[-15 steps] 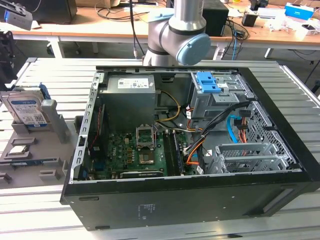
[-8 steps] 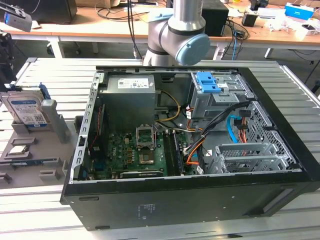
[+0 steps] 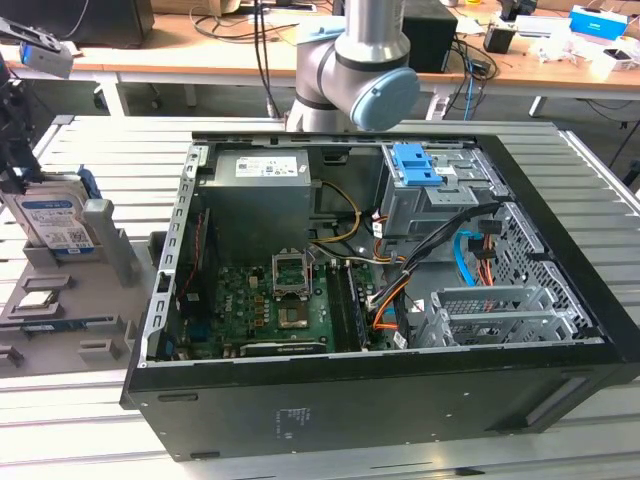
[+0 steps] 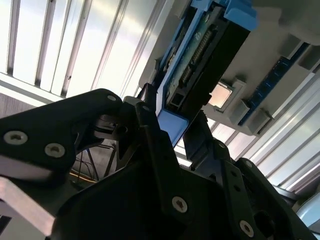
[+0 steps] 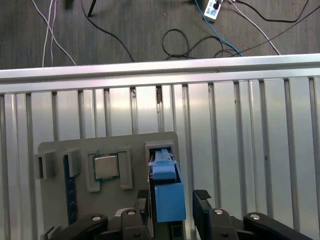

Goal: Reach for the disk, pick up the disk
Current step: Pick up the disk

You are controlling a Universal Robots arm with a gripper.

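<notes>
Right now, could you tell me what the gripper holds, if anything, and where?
Nothing yet: the open gripper straddles the blue-framed end of the disk, with a gap visible on one side.

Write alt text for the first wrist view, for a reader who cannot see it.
The open gripper straddles the blue-framed disk, which stands on edge in a grey holder beside a silver processor chip. The holder lies on a slatted metal table.

Count: 1 disk point(image 3: 52, 215), 1 processor chip point(image 5: 106, 166), 1 PC case point(image 3: 350, 410), 1 grey holder tray point(image 5: 107, 142), 1 gripper point(image 5: 172, 200).
</notes>
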